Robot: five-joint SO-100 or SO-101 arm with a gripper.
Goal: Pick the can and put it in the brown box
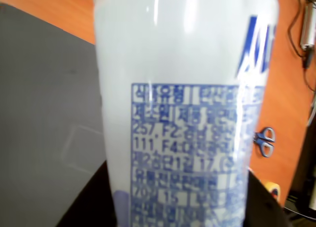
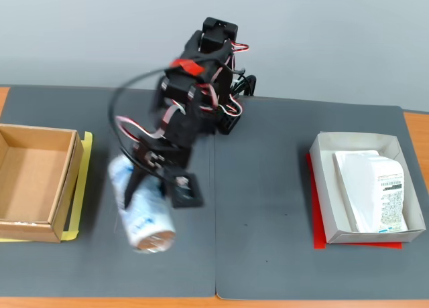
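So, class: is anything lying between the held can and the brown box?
Only a yellow strip along the box's edge. In the fixed view the gripper holds the can above bare grey mat, and the brown box sits open just left of it.

In the fixed view we find the brown box [image 2: 37, 181] at nine o'clock, the can [image 2: 142, 214] toward seven, and the white box [image 2: 365, 187] with its packet [image 2: 375, 187] at three.

Orange counter [image 2: 415, 130] under dark grey mats [image 2: 281, 201], plain pale wall [image 2: 322, 33] behind; light looks even, probably overhead.
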